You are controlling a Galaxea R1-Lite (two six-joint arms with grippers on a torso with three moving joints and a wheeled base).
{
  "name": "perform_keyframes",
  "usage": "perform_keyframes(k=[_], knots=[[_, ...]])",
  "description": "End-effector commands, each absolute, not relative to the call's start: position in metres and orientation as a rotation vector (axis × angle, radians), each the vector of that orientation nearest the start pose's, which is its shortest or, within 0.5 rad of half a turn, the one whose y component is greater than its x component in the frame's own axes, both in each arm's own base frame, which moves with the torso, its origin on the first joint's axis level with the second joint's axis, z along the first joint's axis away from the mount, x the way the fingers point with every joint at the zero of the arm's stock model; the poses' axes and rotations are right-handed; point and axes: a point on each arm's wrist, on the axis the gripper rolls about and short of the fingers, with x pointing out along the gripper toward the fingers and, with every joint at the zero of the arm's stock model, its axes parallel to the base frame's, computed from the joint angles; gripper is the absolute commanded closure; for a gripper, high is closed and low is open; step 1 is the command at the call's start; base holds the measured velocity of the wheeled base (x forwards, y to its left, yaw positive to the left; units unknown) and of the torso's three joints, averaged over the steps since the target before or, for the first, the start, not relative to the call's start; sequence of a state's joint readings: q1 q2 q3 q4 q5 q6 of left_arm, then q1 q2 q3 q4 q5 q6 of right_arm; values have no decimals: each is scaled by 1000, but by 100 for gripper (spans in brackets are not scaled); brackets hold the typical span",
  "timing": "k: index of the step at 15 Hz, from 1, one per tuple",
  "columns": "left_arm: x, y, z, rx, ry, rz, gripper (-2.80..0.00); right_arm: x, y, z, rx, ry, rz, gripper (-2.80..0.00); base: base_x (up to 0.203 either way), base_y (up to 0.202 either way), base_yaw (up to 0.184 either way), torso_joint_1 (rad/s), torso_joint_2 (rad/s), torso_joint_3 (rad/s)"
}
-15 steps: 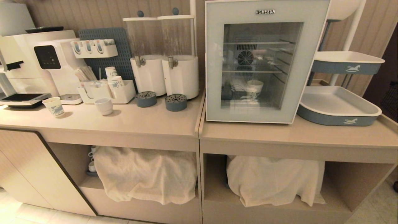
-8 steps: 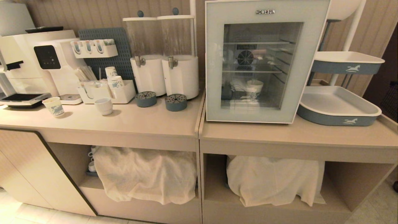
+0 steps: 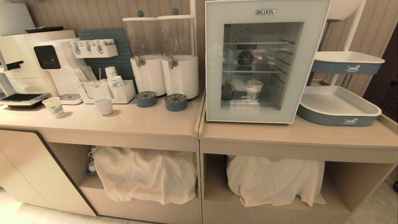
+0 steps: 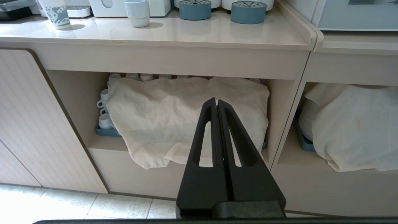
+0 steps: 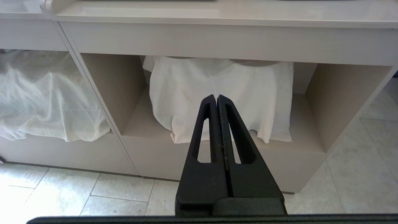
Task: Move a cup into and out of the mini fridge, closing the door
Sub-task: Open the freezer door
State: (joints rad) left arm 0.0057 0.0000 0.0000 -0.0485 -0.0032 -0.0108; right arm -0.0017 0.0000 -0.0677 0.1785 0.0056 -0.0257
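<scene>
The white mini fridge (image 3: 265, 12), lettered HOMESUN, stands on the right counter. Its glass-windowed door (image 3: 214, 68) is closed. Through the glass a white cup (image 3: 254, 88) with a faint blue pattern stands on the fridge floor, below the wire shelves and the fan. Neither arm shows in the head view. My left gripper (image 4: 216, 101) is shut and empty, held low in front of the left counter's open shelf. My right gripper (image 5: 216, 97) is likewise shut and empty, low in front of the shelf under the fridge.
On the left counter stand a short patterned paper cup (image 3: 53, 106), a white mug (image 3: 104, 106), an organizer with stacked paper cups (image 3: 111, 73), two drink dispensers (image 3: 180, 76) and a coffee machine (image 3: 37, 62). Tiered trays (image 3: 339, 107) sit right of the fridge. Cloth-covered crockery (image 4: 186, 121) fills the lower shelves.
</scene>
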Motion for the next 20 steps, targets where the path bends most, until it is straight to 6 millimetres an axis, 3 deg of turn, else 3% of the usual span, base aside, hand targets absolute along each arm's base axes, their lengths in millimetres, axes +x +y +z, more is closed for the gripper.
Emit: perform_keyframes(k=[1, 20], knots=[[-21, 0, 75, -11, -31, 3, 0, -29, 0, 76, -26, 113, 6, 0, 0, 0, 0, 0, 0, 0], [-21, 0, 76, -9, -32, 3, 0, -29, 0, 76, -21, 113, 6, 0, 0, 0, 0, 0, 0, 0]])
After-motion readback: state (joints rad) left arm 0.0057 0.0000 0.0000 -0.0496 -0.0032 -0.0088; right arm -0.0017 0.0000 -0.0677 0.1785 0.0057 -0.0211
